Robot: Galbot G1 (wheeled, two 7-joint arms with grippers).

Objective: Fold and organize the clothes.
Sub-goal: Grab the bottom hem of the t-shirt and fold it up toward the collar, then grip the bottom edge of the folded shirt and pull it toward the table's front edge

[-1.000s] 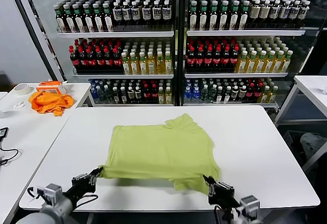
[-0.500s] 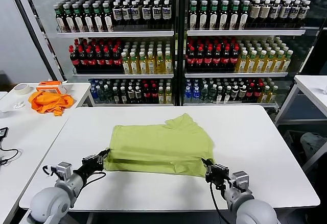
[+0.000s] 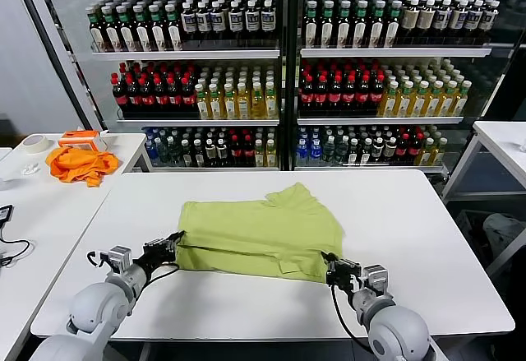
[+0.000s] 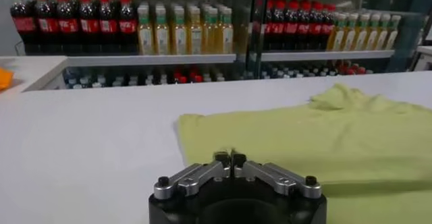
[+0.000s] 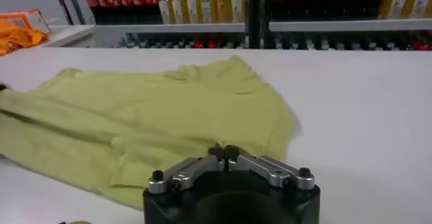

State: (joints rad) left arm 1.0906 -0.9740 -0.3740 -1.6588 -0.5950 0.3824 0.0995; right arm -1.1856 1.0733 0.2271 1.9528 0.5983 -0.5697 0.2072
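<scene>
Bright, even overhead light, soft shadows only. Glare on the white table [image 3: 427,238] and glass cooler doors [image 3: 283,65]. Both wrist views blur the bottle shelves [image 4: 189,36] behind; head view sharp.

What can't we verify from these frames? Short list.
- T-shirt: the underside and anything between its folded layers, covered by the top layer in every view.
- Left gripper and right gripper: whether cloth is pinched; head view too small, wrist views show closed fingertips against the fabric.
- Bottle labels: too small.
</scene>
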